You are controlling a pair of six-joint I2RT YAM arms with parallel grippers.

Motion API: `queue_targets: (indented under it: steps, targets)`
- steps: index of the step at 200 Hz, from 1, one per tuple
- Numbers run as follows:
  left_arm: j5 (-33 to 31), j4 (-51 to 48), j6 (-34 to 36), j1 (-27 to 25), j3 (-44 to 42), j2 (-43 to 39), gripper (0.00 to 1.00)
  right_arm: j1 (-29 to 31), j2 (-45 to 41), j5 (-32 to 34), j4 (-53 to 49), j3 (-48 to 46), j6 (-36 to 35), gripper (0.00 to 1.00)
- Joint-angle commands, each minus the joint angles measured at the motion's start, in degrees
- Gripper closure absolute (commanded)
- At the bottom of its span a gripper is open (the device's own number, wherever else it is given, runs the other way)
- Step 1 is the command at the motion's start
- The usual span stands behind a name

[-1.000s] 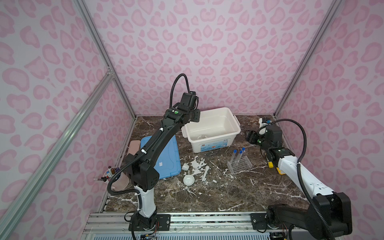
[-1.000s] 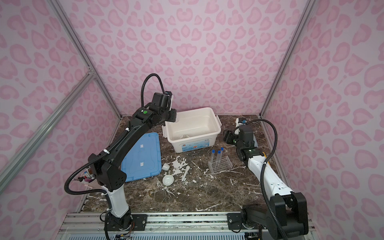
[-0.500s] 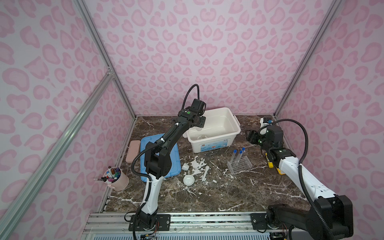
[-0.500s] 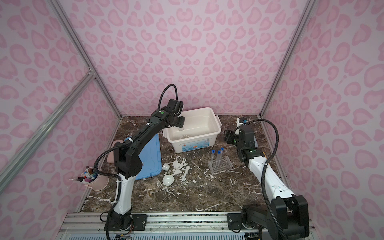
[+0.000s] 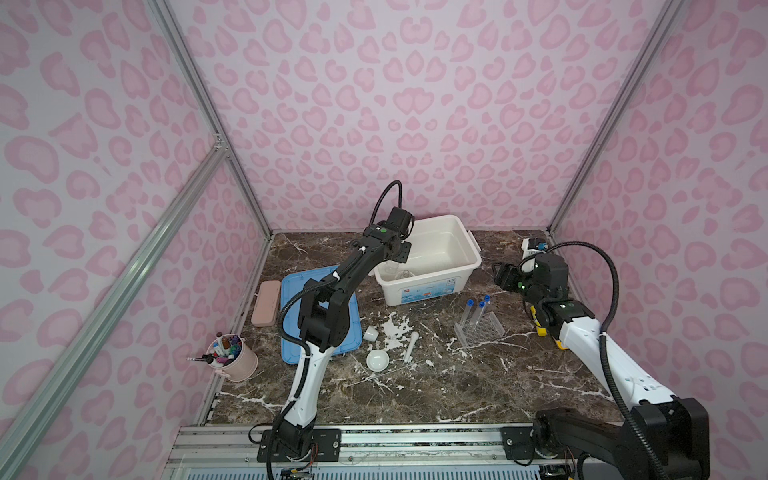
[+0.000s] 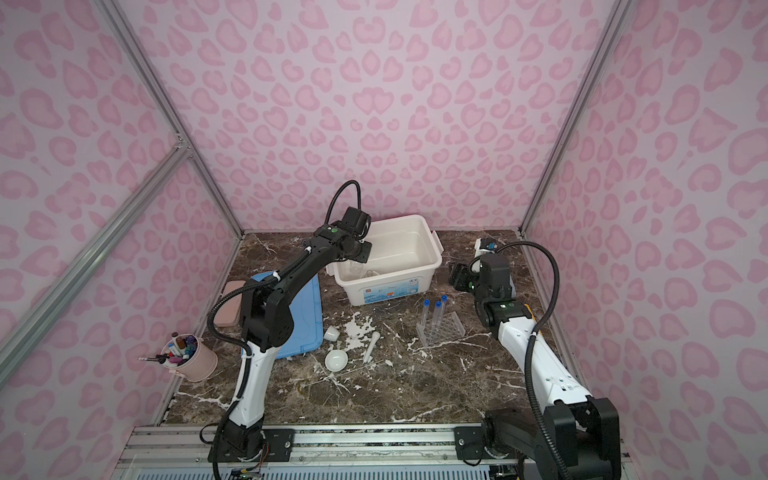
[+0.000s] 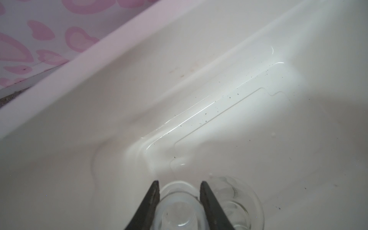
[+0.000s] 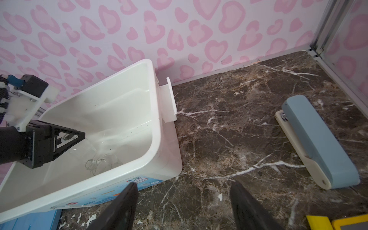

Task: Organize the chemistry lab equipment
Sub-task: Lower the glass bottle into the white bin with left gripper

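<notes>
Left pincer (image 7: 179,182) pinches the beaker (image 7: 179,211) inside the bin (image 5: 457,282), flask (image 8: 99,163) already there; my right pincer (image 8: 183,184) gapes empty. Test tubes (image 5: 476,311), rack (image 5: 482,330), dish (image 5: 377,359), pestle (image 5: 411,347) and cup (image 5: 370,333) await me.

Beaker (image 7: 179,207) and left gripper (image 7: 179,181) run off the left wrist view's edge, flask (image 7: 239,199) there blurry, calculator (image 8: 318,224) mostly cropped in right wrist view.

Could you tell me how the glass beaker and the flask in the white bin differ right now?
The beaker is clamped in the left gripper, while the flask lies free on its side on the bin floor. The beaker has a wide open mouth; the flask narrows to a slim neck. Both are clear glass and both are inside the white bin.
</notes>
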Motion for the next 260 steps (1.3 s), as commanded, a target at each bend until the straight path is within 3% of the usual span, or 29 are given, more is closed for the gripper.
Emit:
queue_targets:
  steps: [1, 191, 260]
  targets:
    - [-0.09, -0.33, -0.28, 0.18, 0.89, 1.06, 0.86, 0.03, -0.46, 0.47, 0.32, -0.50, -0.29, 0.25]
    - [3.60, 2.36, -7.45, 1.35, 0.79, 4.80, 0.86, -0.32, -2.49, 1.66, 0.18, -2.46, -0.73, 0.25]
    - [4.26, 1.69, -8.75, 1.37, 0.11, 5.43, 0.82, -0.35, -2.66, 1.74, 0.15, -2.59, -0.58, 0.25]
